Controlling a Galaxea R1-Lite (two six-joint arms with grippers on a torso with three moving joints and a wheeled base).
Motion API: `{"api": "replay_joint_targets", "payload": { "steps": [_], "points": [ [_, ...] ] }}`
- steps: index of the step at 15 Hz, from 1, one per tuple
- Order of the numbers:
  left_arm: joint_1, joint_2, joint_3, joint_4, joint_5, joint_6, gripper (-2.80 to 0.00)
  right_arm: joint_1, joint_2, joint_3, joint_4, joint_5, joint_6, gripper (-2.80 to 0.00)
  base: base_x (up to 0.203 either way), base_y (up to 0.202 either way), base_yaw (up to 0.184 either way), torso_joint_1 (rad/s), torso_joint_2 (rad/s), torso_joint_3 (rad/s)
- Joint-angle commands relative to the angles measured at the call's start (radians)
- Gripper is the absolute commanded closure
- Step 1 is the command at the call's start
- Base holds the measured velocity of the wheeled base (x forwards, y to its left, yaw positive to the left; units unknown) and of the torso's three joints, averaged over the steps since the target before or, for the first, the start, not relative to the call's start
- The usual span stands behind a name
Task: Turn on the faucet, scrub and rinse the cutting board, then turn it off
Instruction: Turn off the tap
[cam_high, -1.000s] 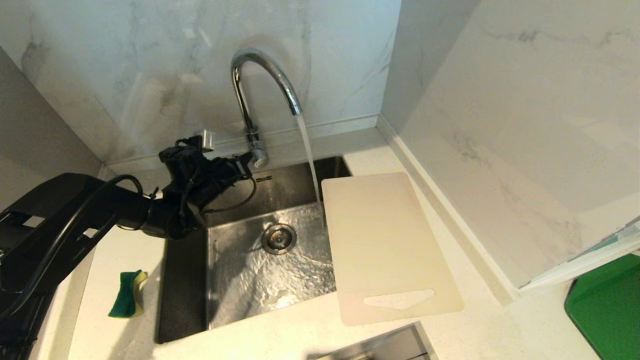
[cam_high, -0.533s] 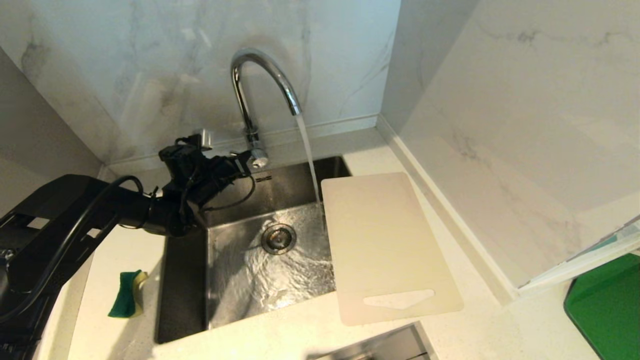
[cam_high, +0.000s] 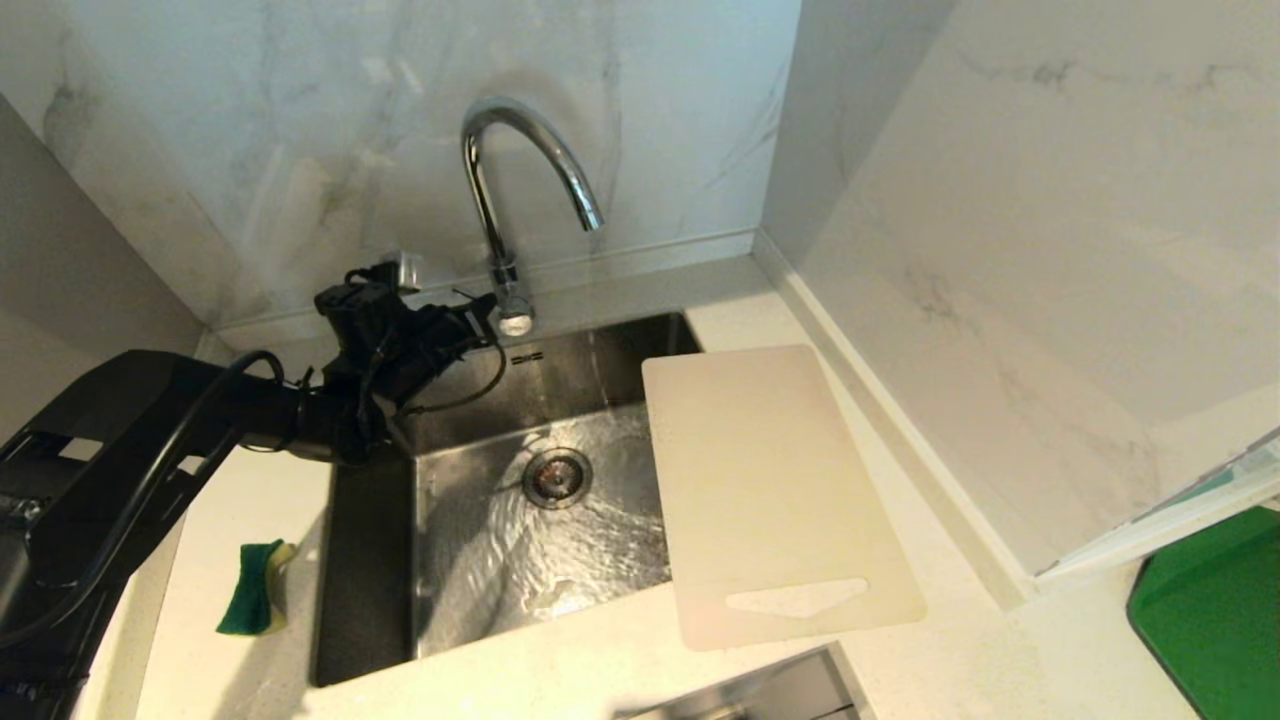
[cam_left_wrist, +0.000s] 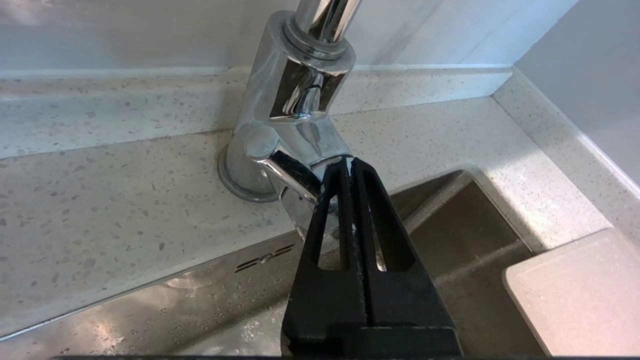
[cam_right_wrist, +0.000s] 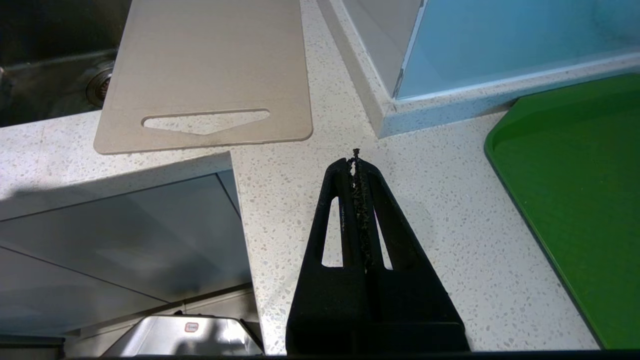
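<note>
- I see white marble-veined walls (cam_high: 300, 120) meeting in a corner at one o'clock.
- A pale speckled stone countertop (cam_high: 620, 670) surrounds a steel sink (cam_high: 370, 560).
- At four o'clock, a green tray (cam_high: 1215, 620) lies beside a pale-blue wall panel.

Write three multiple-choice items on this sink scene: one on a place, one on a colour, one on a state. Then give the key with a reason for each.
1. Where does the sponge lie?
A. In the sink
B. On the counter, left of the sink
C. On the cutting board

2. What colour is the cutting board?
A. Cream-white
B. Blue
C. Black

3. What is the faucet doing?
A. Pouring a steady stream
B. Giving no stream
C. Spraying the wall

Key: B, the sponge rests on the counter beside the sink's left rim. A, the board over the sink's right edge is cream-white. B, no water falls from the spout, with the shut left gripper at the lever.
</note>
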Motion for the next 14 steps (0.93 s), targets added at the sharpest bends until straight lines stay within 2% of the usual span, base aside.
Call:
{"api": "replay_joint_targets", "payload": {
  "steps": [1,6,11,14],
  "points": [
    [0.001,0.003,-0.001,-0.002,0.002,-0.002,0.00,0.000,0.001,0.000,0.000,0.000,-0.001,0.00,0.000,0.000,0.000,0.000,0.00,0.000],
    [-0.011,-0.032,0.040,-0.004,0.003,-0.003,0.00,0.000,0.001,0.000,0.000,0.000,-0.001,0.00,0.000,0.000,0.000,0.000,0.00,0.000],
    [-0.062,-0.285,0.304,-0.033,0.010,-0.003,0.00,0.000,0.001,0.000,0.000,0.000,-0.001,0.00,0.000,0.000,0.000,0.000,0.00,0.000],
    [-0.049,-0.468,0.444,-0.024,0.033,0.023,0.00,0.000,0.001,0.000,0.000,0.000,-0.001,0.00,0.000,0.000,0.000,0.000,0.00,0.000]
  ]
}}
